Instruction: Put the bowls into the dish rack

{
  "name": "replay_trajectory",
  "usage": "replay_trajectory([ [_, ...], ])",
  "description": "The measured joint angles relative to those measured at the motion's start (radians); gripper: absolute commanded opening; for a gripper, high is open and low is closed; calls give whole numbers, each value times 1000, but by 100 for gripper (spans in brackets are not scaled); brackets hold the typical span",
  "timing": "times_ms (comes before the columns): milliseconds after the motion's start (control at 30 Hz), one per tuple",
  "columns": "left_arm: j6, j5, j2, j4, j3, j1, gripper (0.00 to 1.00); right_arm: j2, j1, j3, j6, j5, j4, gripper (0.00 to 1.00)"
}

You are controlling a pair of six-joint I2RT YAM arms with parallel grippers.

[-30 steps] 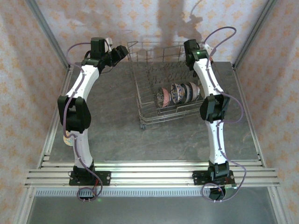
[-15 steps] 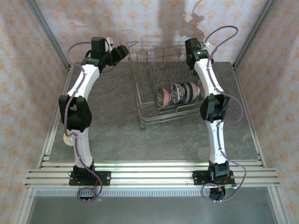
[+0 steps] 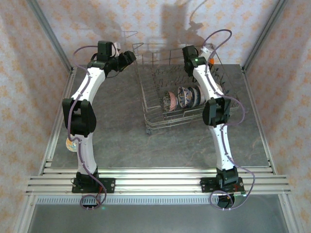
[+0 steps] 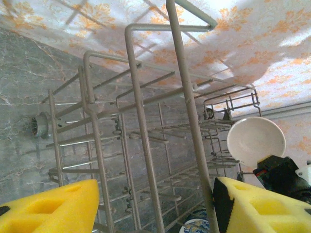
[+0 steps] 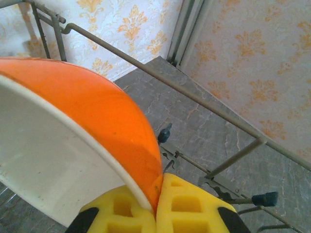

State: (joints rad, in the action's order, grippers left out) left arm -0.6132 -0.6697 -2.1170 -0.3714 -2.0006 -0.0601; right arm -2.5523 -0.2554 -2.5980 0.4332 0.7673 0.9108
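The grey wire dish rack (image 3: pixel 146 104) stands at the table's back centre. Several patterned bowls (image 3: pixel 183 97) stand on edge in a row along its front. My right gripper (image 5: pixel 158 194) is shut on the rim of an orange bowl (image 5: pixel 97 111) with a white inside, held above the rack's back right corner. The left wrist view shows that bowl's white inside (image 4: pixel 256 141). My left gripper (image 3: pixel 127 58) hangs open at the rack's back left corner, and rack wires (image 4: pixel 189 121) cross between its yellow pads (image 4: pixel 48 208). Another patterned bowl (image 3: pixel 71 144) lies half hidden behind the left arm.
The patterned walls and metal corner posts (image 3: pixel 53 39) close in the table at the back and sides. Bare grey table (image 3: pixel 146 150) lies between the rack and the arm bases. The rack's tall side wires (image 5: pixel 165 77) run just beside the held bowl.
The right arm has swung left with the orange bowl, moving further in over the rack's back right corner. The left arm has hardly moved.
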Motion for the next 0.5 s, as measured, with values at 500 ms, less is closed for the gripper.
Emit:
replay_trajectory([
  [500,13,0,0,-32,0,-19,64,-45,-19,-50,-11,45,-37,2],
])
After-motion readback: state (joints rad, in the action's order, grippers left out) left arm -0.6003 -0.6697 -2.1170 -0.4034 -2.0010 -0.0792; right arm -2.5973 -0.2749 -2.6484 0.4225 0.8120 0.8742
